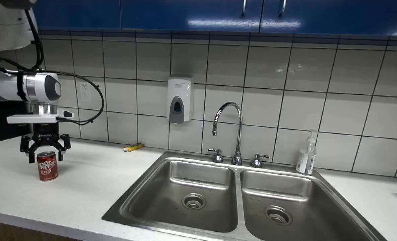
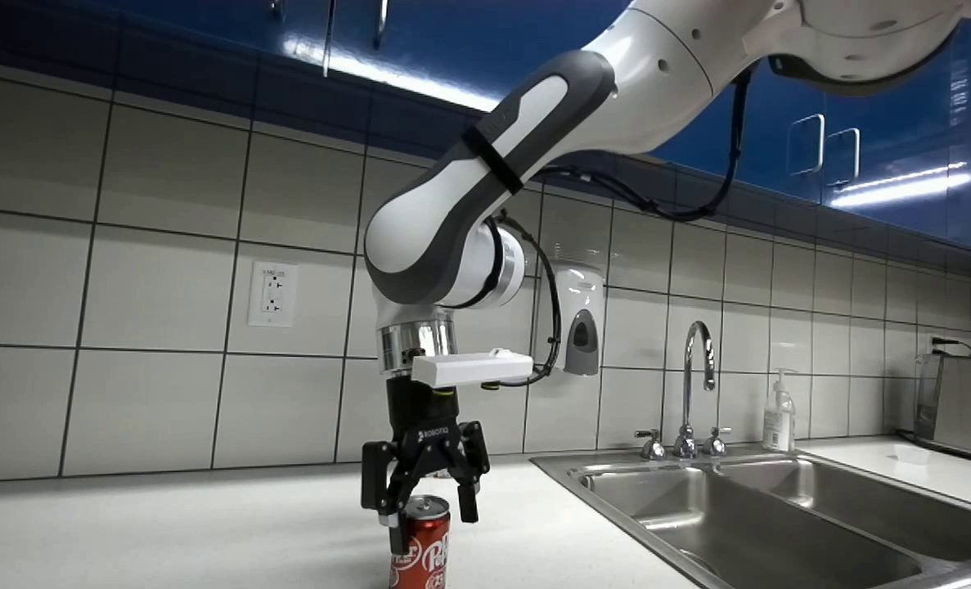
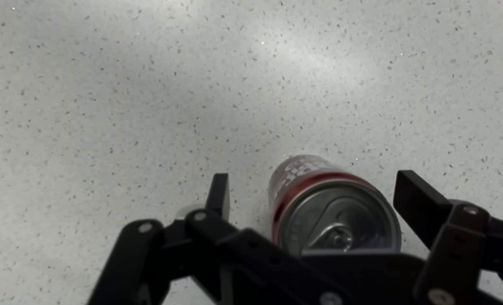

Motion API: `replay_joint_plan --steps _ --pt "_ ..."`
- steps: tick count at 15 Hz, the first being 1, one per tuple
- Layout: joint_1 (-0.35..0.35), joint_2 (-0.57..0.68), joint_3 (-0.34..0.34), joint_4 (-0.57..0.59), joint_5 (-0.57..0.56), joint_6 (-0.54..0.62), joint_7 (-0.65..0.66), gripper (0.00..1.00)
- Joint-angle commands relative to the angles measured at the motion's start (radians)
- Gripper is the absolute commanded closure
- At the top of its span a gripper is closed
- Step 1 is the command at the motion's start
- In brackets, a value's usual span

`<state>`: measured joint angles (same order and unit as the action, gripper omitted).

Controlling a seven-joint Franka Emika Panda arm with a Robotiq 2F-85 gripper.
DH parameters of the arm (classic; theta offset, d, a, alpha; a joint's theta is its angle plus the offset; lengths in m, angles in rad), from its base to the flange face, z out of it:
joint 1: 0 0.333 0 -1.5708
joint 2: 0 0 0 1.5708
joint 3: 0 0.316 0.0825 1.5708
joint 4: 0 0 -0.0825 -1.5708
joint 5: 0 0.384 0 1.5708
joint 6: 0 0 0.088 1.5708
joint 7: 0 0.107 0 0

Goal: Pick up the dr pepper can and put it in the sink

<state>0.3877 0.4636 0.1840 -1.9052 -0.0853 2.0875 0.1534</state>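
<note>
The dr pepper can (image 1: 47, 168) stands upright on the white counter, dark red with a silver top. It also shows in an exterior view (image 2: 431, 556), its base cut off by the frame edge, and in the wrist view (image 3: 340, 212). My gripper (image 1: 46, 157) points down over the can, open, fingers around its top. In the wrist view the gripper (image 3: 315, 192) has a gap on each side of the can, narrower on the right; the gripper's body hides part of the lid. The double-basin steel sink (image 1: 239, 204) also shows in an exterior view (image 2: 747, 523), its basins without objects.
A chrome faucet (image 1: 239, 134) rises behind the sink between two handles. A clear soap bottle (image 1: 307, 155) stands at the sink's back corner. A yellow packet (image 1: 133, 147) lies by the tiled wall. A white soap dispenser (image 1: 180, 98) hangs on the wall above.
</note>
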Motion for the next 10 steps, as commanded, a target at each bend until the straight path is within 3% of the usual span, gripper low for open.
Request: replay_joint_plan --steps 1,10 --pt "-0.008 -0.009 0.005 -0.03 -0.023 0.032 0.003 0.0" --pt "-0.011 0.024 0.006 -0.019 -0.02 0.062 -0.017 0.0"
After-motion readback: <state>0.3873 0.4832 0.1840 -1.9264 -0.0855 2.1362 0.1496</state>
